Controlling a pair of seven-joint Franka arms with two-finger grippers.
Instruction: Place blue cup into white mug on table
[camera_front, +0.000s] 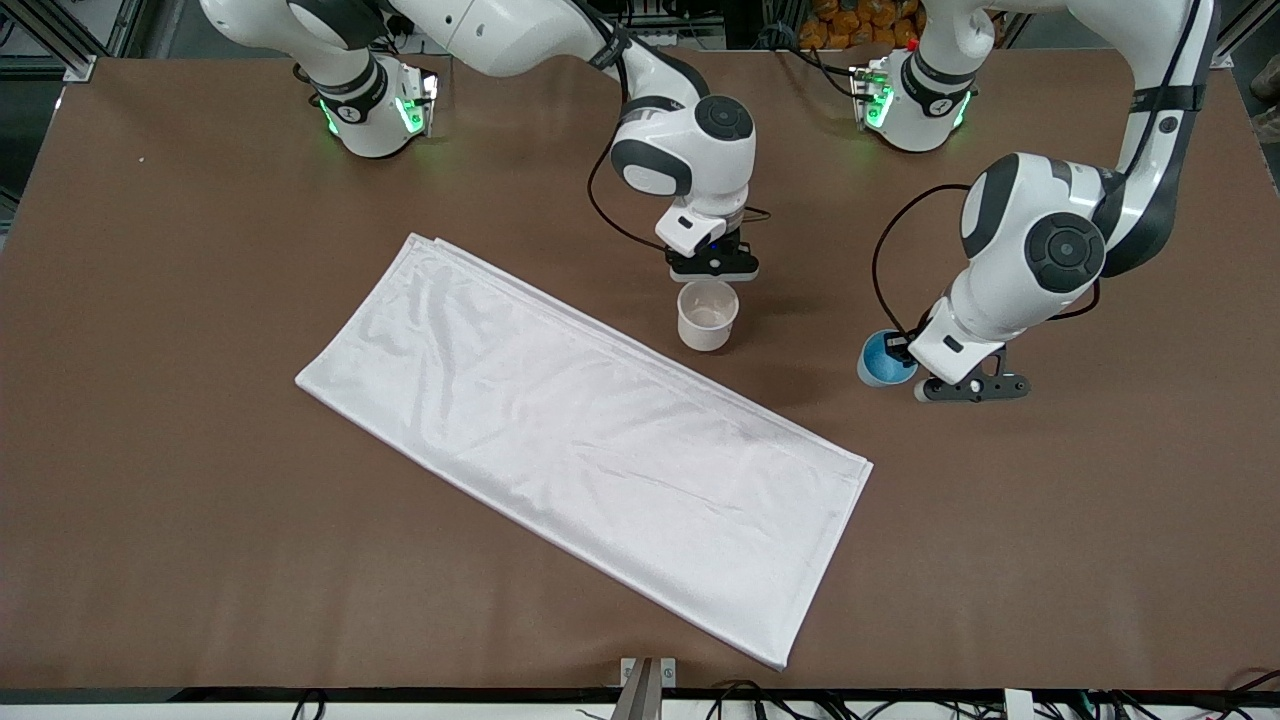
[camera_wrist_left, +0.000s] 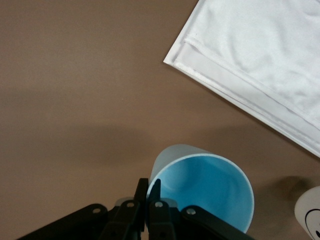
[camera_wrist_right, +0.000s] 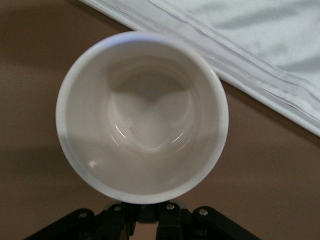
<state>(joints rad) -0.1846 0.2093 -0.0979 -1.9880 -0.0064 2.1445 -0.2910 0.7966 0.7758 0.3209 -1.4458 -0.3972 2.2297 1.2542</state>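
Note:
The blue cup (camera_front: 883, 362) is held above the brown table (camera_front: 1050, 520) toward the left arm's end. My left gripper (camera_front: 908, 352) is shut on its rim, one finger inside and one outside. In the left wrist view the cup (camera_wrist_left: 205, 190) leans away from my gripper (camera_wrist_left: 148, 196). The white mug (camera_front: 708, 315) stands upright and empty on the table beside the cloth's edge. My right gripper (camera_front: 712, 270) is at the mug's side toward the bases, shut on the mug near its rim. In the right wrist view the mug (camera_wrist_right: 142, 117) sits just in front of the gripper (camera_wrist_right: 148, 214).
A large white cloth (camera_front: 580, 420) lies flat and slantwise across the middle of the table; its long edge runs close to the mug and shows in both wrist views (camera_wrist_left: 260, 55) (camera_wrist_right: 240, 45). Bare tabletop shows between mug and cup.

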